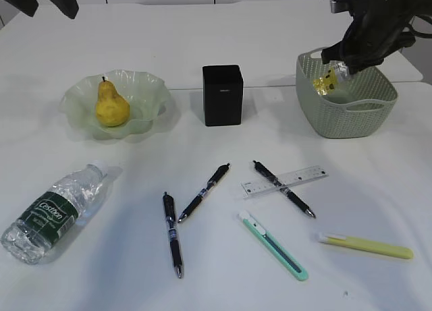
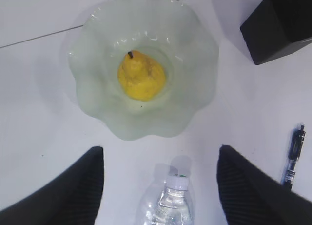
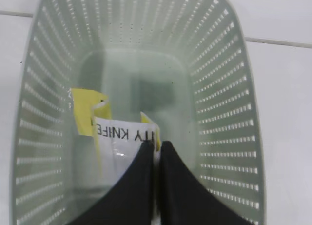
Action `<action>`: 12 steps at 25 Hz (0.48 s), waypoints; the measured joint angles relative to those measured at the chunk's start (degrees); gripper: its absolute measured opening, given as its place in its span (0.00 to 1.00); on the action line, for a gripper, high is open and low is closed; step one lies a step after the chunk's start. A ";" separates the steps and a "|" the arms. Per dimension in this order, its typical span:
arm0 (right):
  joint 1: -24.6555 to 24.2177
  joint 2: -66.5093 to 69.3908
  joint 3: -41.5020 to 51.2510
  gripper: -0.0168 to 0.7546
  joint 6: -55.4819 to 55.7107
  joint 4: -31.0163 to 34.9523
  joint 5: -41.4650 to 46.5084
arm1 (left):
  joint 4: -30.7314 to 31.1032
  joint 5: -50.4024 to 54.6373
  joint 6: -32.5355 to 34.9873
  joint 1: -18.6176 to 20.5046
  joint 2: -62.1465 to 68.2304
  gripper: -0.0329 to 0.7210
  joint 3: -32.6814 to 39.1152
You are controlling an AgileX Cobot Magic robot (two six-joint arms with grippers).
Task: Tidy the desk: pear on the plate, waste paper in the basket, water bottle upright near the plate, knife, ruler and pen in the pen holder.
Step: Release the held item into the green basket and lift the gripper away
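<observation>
The yellow pear (image 1: 111, 105) (image 2: 140, 74) lies on the pale green plate (image 1: 152, 88) (image 2: 195, 54). My left gripper (image 2: 161, 149) hangs open high above the lying water bottle (image 1: 54, 213) (image 2: 170, 200), near its white cap. My right gripper (image 3: 157, 144) (image 1: 337, 68) is shut on the yellow and white waste paper (image 3: 117, 137) (image 1: 326, 81), inside the top of the green basket (image 3: 219, 88) (image 1: 351, 115). The black pen holder (image 1: 223, 95) (image 2: 280, 25) stands at mid-table. The clear ruler (image 1: 287, 181), a green knife (image 1: 273, 245) and three black pens (image 1: 173, 233) (image 1: 204, 193) (image 1: 283, 188) lie in front.
A yellow knife (image 1: 368, 245) lies at the front right. One pen (image 2: 295, 154) shows at the right edge of the left wrist view. The ruler lies crossed with one pen. The desk (image 1: 216, 41) ends at the back behind the basket.
</observation>
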 joint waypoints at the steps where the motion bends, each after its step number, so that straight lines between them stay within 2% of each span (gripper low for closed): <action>1: 0.00 0.00 0.00 0.09 0.56 0.00 0.00 | 0.00 0.00 0.00 0.00 -0.17 0.72 0.00; 8: -0.12 0.13 0.00 0.44 1.60 -0.11 -0.38 | 0.00 0.09 0.00 0.00 -1.10 0.72 0.00; 12: -0.43 0.52 0.00 0.52 2.64 -0.11 -0.38 | -0.09 0.09 0.00 0.00 -1.13 0.72 0.00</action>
